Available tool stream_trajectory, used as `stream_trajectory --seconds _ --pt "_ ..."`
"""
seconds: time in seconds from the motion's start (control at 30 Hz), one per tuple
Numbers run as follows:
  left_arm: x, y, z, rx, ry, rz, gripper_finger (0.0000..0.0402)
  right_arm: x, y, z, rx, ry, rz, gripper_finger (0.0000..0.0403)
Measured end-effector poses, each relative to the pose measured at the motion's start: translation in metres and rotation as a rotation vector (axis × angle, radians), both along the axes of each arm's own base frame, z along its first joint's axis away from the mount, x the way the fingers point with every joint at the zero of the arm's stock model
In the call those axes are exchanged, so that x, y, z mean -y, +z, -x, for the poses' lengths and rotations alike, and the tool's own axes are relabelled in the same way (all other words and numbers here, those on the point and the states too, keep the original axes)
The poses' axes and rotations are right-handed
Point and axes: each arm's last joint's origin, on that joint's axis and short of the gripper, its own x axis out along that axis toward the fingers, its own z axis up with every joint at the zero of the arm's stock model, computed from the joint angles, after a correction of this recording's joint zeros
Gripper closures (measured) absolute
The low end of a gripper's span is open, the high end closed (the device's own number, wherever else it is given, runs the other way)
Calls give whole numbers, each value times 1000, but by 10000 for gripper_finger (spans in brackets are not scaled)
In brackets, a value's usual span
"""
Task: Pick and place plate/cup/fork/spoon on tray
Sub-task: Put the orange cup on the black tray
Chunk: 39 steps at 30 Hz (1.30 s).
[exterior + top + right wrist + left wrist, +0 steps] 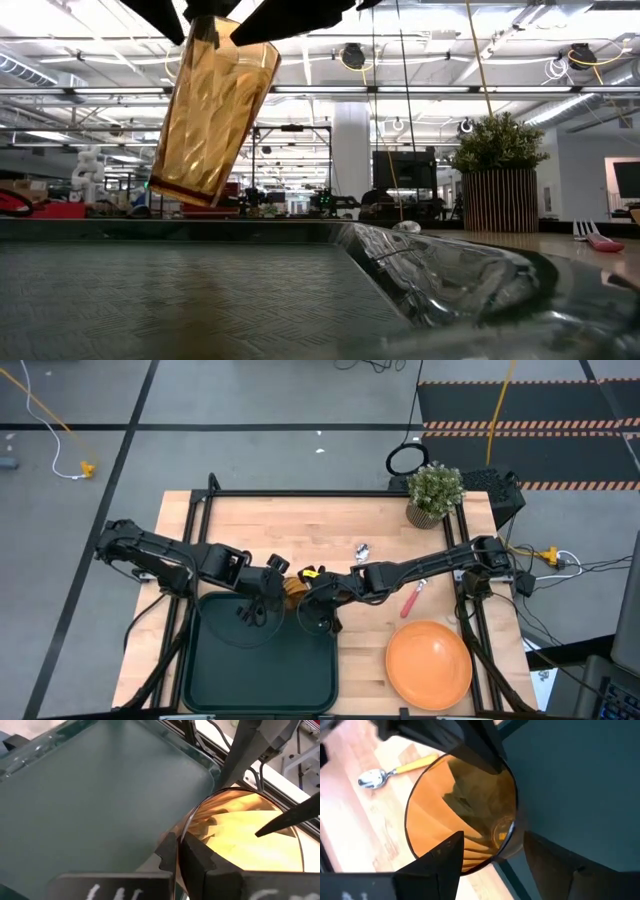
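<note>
No readable text anywhere; the pale marks on the wrist housings are perhaps lettering, too cropped to read.

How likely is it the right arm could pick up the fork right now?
Probably not yet: the right gripper is pinching the rim of the cup over the tray, with the left gripper there too. The fork lies uncovered on the table beside that arm.
</note>
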Motion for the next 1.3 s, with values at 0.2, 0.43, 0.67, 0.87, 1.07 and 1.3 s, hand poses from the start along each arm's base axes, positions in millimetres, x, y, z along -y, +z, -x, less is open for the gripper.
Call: stream_trajectory --seconds 0.2,0.43,0.67,0.87,1.07,1.3 --pt "-1 -1 2 -20 -81 -44 195 -3 0 1 1 19 5 398" --pt "-1 -2 4 -42 -191 -99 224 -5 0 1 -1 66 -9 398" --pt "-2 -3 6 -67 -272 -146 289 -6 0 1 0 96 -26 398" --pt "-3 -2 8 -74 -333 -186 303 -7 0 1 4 123 -10 398" --pt "-3 -1 9 -71 -347 -197 305 -7 1 1 9 138 10 398" --pt "-3 -1 10 -71 -364 -206 335 -6 0 2 11 152 29 398"
